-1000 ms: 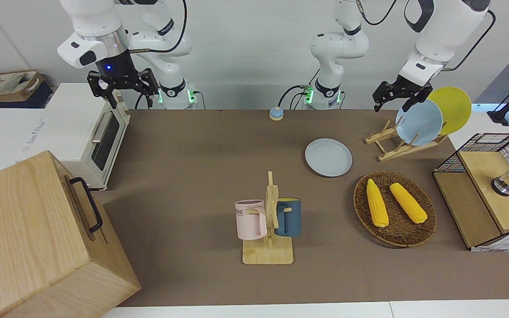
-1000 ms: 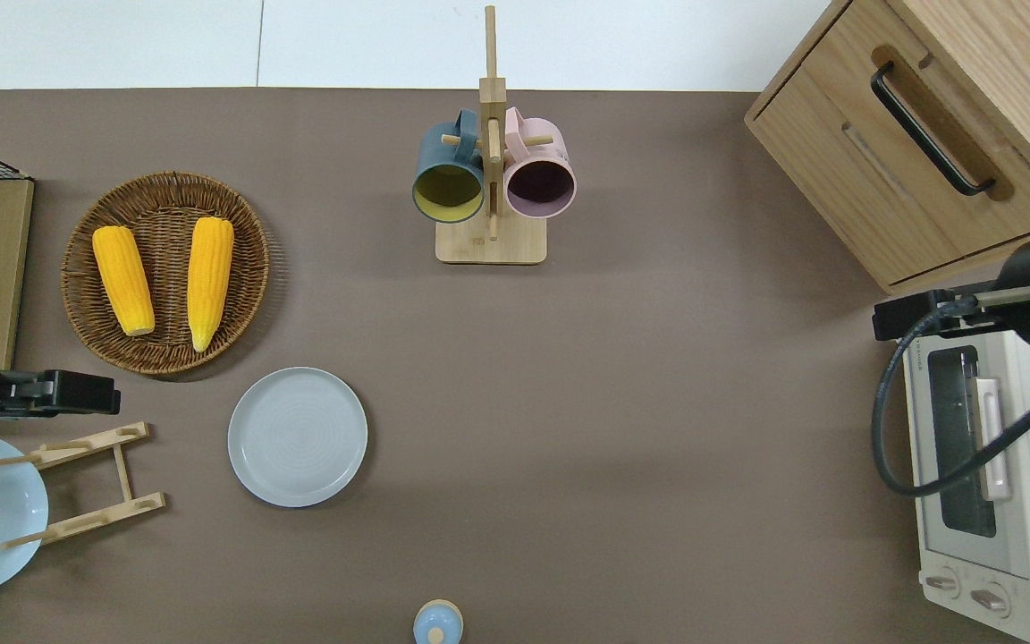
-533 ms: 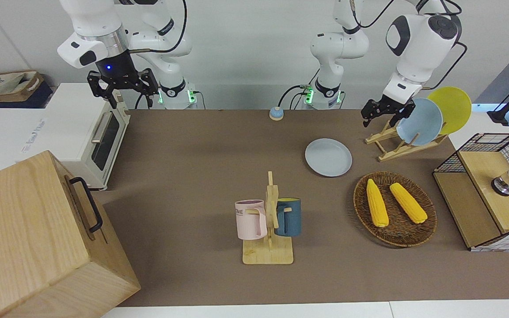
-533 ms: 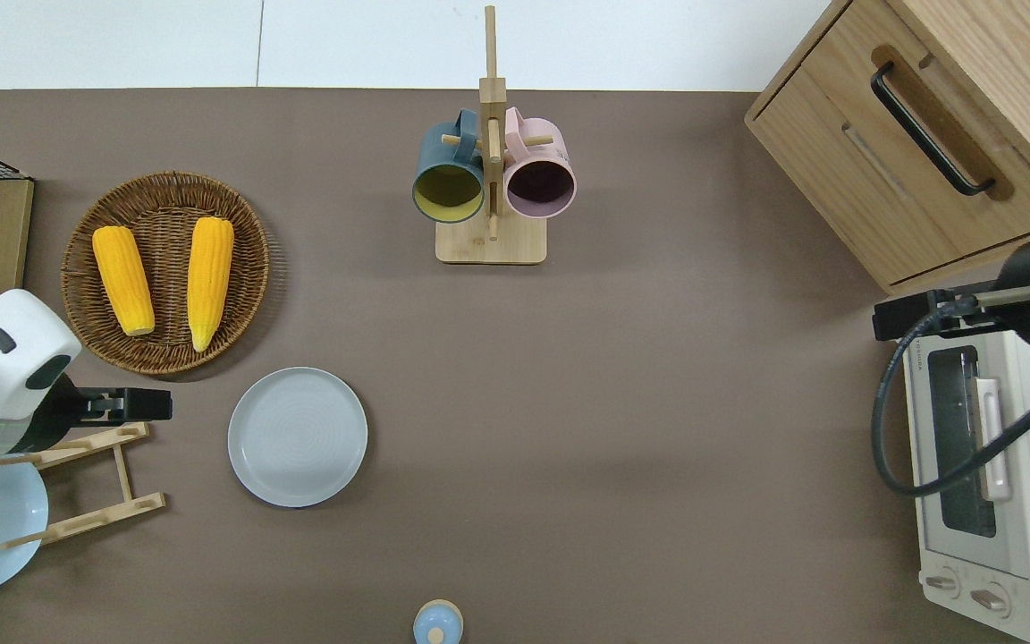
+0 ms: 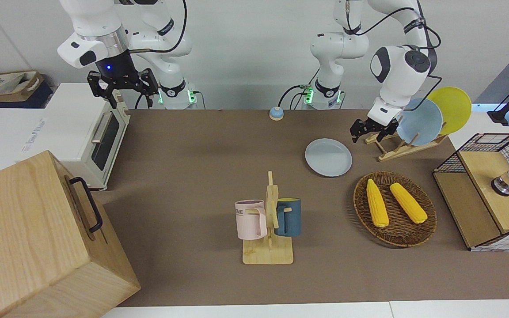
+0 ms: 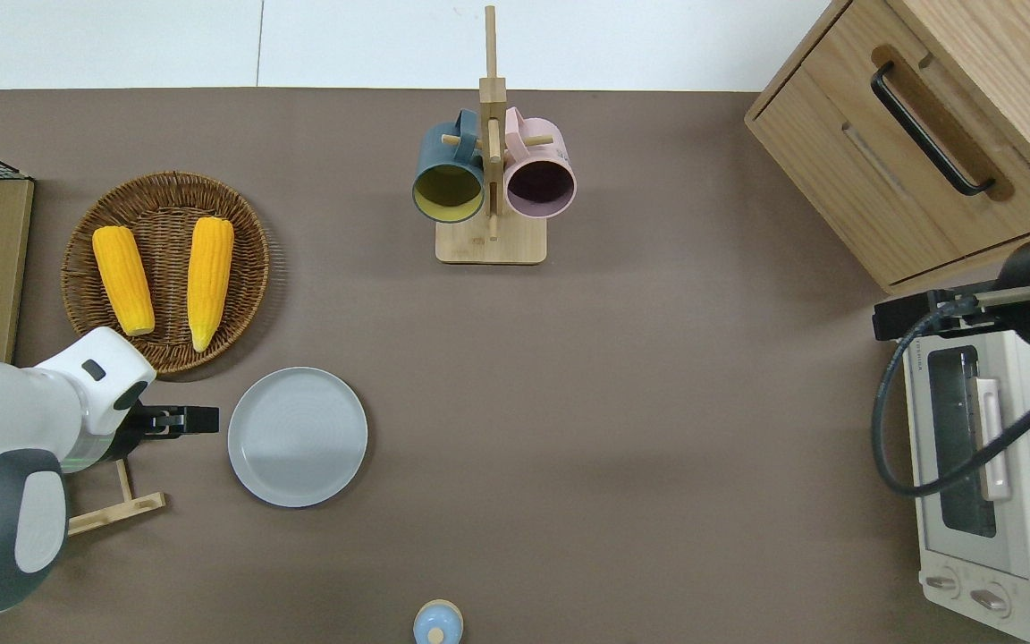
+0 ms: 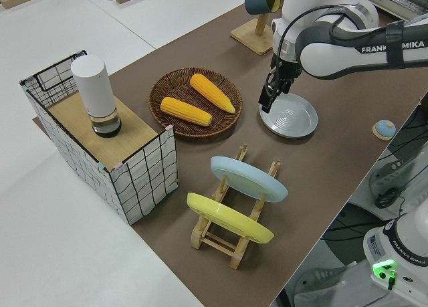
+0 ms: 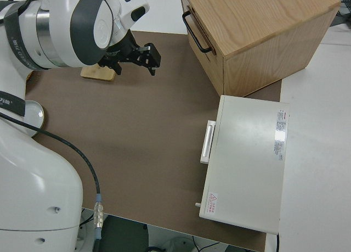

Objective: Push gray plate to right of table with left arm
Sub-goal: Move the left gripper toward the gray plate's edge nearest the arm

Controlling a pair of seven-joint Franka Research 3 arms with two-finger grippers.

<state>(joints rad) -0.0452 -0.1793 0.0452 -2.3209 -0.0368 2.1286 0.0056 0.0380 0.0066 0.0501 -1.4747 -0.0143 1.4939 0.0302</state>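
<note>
Round pale gray plate (image 6: 298,436) with low rim lies flat — just beside the left gripper (image 6: 196,419), whose finger spread I cannot tell.

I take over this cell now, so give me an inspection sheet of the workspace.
Surface: brown table, no spills seen.
Job's things: gray plate flat on the table, untouched.
Clutter: corn basket, mug rack, plate rack with blue and yellow plates, bell, toaster oven, wooden cabinet, wire crate.
Grippers: left gripper beside the plate's rim, apart from it; right arm parked.
Cables: black cable loops over the oven.
Surroundings: box with a bag beyond the oven, blue bin at the far side.
</note>
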